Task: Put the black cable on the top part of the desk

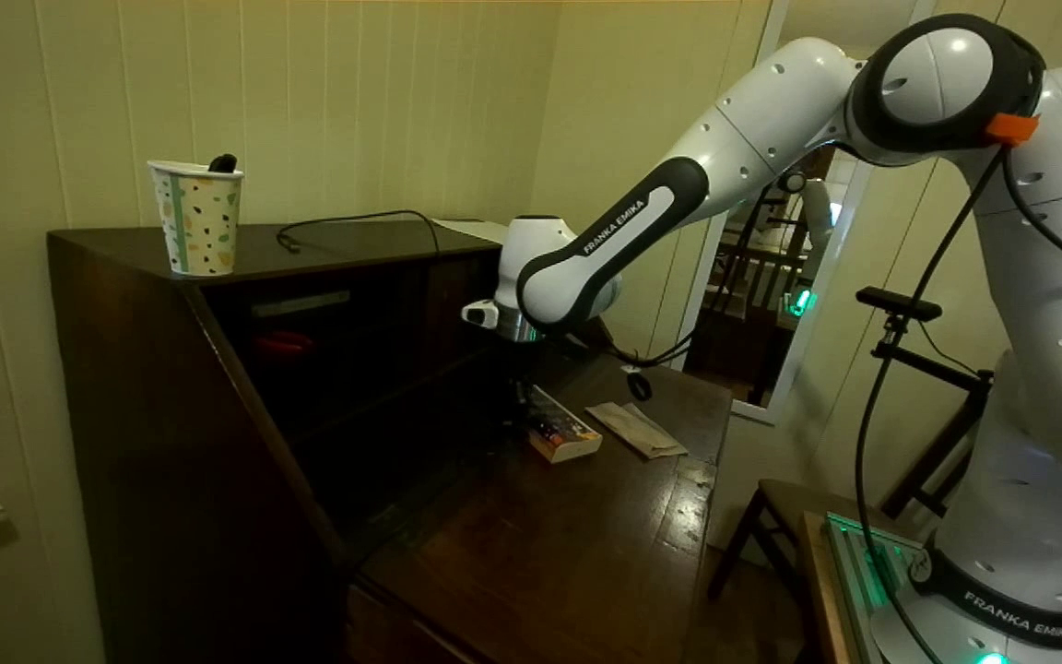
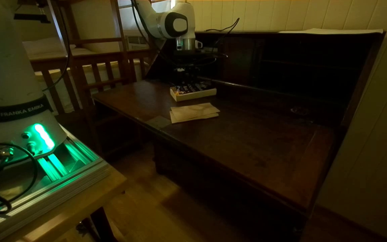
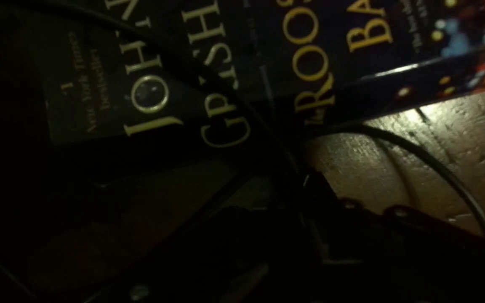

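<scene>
Wrist view shows the Robotiq gripper [image 3: 305, 185] low beside a Grisham paperback [image 3: 263, 54], its jaws apparently together on the black cable [image 3: 394, 136]. In an exterior view, the cable's far stretch runs lengthwise along the desk's top board [image 1: 347, 247], above and beyond the gripper; lifting should clear the board's front edge, with room between paper cup [image 1: 199, 221] and white sheet [image 1: 476, 229].

This looks like a home, most likely a bedroom: in an exterior view, pale bedding [image 2: 57, 46] shows behind a slatted wooden bed frame [image 2: 78, 79]. The walls [image 1: 356, 111] are cream panelling, the floor [image 2: 139, 195] bare wood; there is a tall, white-framed mirror [image 1: 752, 323], and in both exterior views a paperback [image 1: 563, 429] lies on the dark, polished wooden desk [image 1: 540, 553].
</scene>
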